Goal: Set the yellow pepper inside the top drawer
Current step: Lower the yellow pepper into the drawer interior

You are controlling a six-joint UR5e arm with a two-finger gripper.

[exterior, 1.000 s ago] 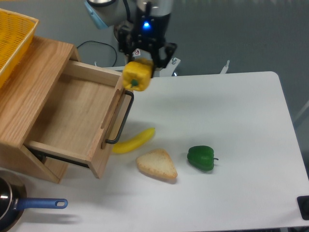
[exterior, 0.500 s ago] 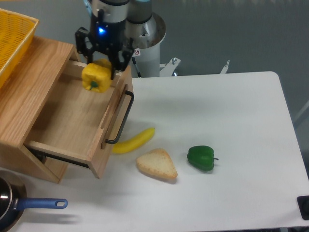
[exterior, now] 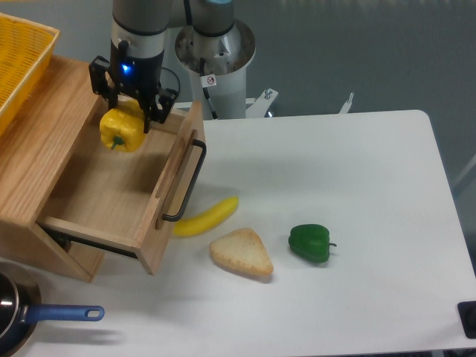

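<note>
What matters for us now is the vertical line between load and target: the small glossy yellow bell pepper [exterior: 123, 131] hangs over the open light-oak top drawer [exterior: 111, 186], above the rear part of its floor, with the drawer's bare wooden bottom spreading away toward 6 o'clock beneath it. Our black two-finger claw [exterior: 126, 121] is clenched on the pepper from above, fingers either side of its upper body; the pepper sits directly below the claw, at 6 o'clock from the wrist, stem end tilted toward 7 o'clock. We judge it not yet resting on the drawer floor, though we cannot tell the gap. The drawer's front panel with its thin black bar handle [exterior: 187, 182] lies toward 4 o'clock of the pepper, so a straight descent looks unobstructed to us.
</note>
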